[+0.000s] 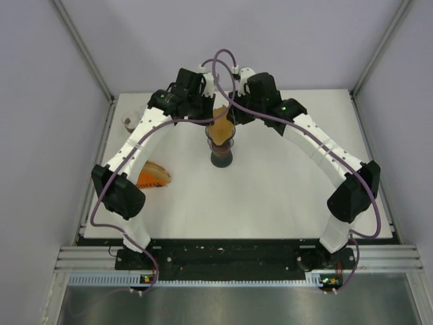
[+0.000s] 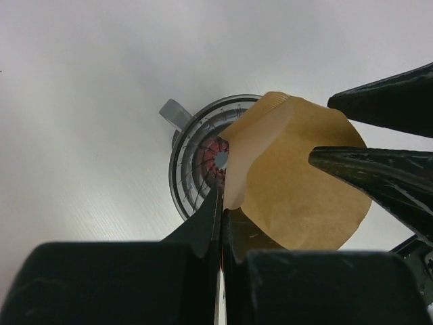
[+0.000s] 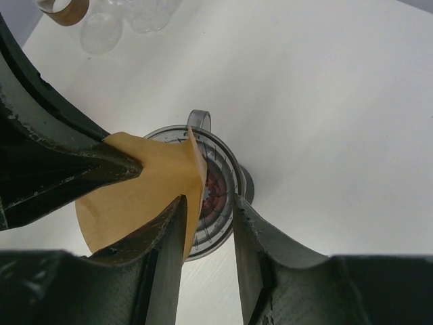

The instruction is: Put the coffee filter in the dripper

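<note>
Coffee filter [image 2: 298, 183] in left claw [image 2: 222, 203], dripper [image 2: 196, 162] (half hidden) beneath

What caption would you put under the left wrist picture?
Left gripper pinching a brown coffee filter over the clear dripper.

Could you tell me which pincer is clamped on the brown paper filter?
The left pincer, shut on the brown paper coffee filter; the right pincer stands open.

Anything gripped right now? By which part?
Left gripper pinches the coffee filter by its rim edge, above the dripper. Right gripper is open, straddling the filter's other side, not clamped.
</note>
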Robot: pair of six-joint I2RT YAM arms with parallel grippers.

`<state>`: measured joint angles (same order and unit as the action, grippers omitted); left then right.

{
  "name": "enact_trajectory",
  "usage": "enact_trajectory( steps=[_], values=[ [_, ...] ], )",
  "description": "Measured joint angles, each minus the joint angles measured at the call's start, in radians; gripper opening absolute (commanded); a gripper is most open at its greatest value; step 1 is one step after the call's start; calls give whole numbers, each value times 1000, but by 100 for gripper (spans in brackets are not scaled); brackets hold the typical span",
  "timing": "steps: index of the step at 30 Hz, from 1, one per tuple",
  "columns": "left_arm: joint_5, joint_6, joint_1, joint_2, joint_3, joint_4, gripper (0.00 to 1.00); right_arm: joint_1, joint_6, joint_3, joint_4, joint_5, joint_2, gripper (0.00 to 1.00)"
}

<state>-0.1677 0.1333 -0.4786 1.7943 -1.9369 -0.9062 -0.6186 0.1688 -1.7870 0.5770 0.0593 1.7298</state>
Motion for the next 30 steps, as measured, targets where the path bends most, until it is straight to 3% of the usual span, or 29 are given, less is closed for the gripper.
enact_trajectory(
  steps=[4, 15, 21, 25, 30],
  values=[
    [5, 1, 2, 14, 1, -8, 0, 1, 11, 0, 0, 24, 34, 33],
    [33, -26, 6, 56, -5, -29, 52, 24, 13, 0, 16, 46, 48, 39],
    [36, -41, 6, 55, -29, -31, 68, 24, -9, -13, 25, 51, 48, 40],
    [33, -46, 8, 45, -41, -32, 73, 24, -29, -65, 37, 49, 48, 30],
    [-6, -33, 39, 12, -64, -33, 72, 24, -44, -101, 30, 79, 48, 6]
  ],
)
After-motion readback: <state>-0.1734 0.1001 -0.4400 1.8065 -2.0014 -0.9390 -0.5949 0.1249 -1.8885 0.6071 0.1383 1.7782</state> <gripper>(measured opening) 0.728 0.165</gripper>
